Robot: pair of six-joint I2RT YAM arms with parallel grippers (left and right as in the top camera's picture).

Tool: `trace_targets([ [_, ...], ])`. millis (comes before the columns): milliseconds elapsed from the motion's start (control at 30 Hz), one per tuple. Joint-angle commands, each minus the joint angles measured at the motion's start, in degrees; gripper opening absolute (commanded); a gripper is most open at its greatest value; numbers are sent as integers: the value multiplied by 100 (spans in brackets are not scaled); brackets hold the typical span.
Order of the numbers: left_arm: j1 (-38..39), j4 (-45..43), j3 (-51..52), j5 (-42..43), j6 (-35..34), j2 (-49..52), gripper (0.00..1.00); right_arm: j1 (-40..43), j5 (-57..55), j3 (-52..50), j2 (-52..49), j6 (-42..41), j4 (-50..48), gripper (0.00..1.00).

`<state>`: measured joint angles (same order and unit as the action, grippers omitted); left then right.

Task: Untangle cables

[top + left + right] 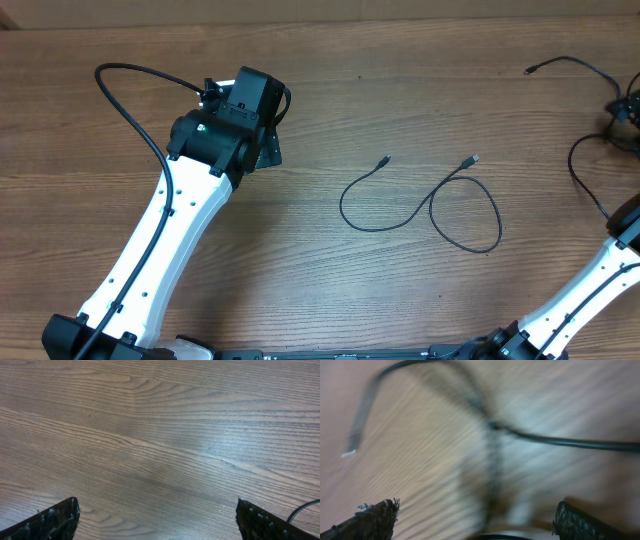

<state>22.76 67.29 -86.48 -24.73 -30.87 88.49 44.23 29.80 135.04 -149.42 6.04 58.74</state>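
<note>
A thin black rubbery cable (432, 205) lies loose in the middle of the table, bent in a wavy line with one open loop, its two small plugs on the far side from me. Only the overhead view shows it whole. A second thin black cable (570, 59) (560, 441) trails across the far right corner. My right wrist camera sees it too, smeared by blur, curving beyond my right gripper (475, 527), whose dark, rough-surfaced fingers stand spread with nothing between them. My left gripper (157, 525) is likewise spread wide over the bare brown wood-grain table (160, 435), well apart from both cables. From overhead its fingers are hidden under the black wrist housing (245, 100).
</note>
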Motion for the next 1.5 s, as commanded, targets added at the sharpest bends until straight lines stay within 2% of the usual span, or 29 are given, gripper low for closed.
trace_targets([
  [0,-26,-22,31,-114,107,-138,100,-188,1818,105,-7,841,55,98],
  [100,-26,-20,31,-114,107,-138,99,-374,2153,109,-7,1228,122,98],
  [200,-26,-20,28,-114,107,-138,100,-590,2144,111,4,1250,236,98],
  [333,-26,-20,31,-114,107,-138,100,-1010,2017,120,96,1532,787,98],
  [567,-26,-20,31,-114,107,-138,99,-2057,-170,120,164,1239,1971,94],
  [733,-26,-22,31,-114,107,-138,100,-2835,-1228,120,396,647,2551,89],
  [867,-26,-20,31,-114,107,-138,99,-3272,-1902,120,780,216,2798,98],
  [1033,-26,-20,31,-114,107,-138,100,-3663,-2415,120,1322,-815,2986,100],
  [1167,-26,-20,31,-114,107,-138,99,-4057,-3473,120,1561,-2225,3375,100],
  [1300,-26,-20,31,-114,107,-138,100,-4500,-3611,120,1591,-2647,3462,100],
  [1467,-24,-22,31,-114,107,-138,99,-5143,-4592,120,1676,-3416,3617,100],
])
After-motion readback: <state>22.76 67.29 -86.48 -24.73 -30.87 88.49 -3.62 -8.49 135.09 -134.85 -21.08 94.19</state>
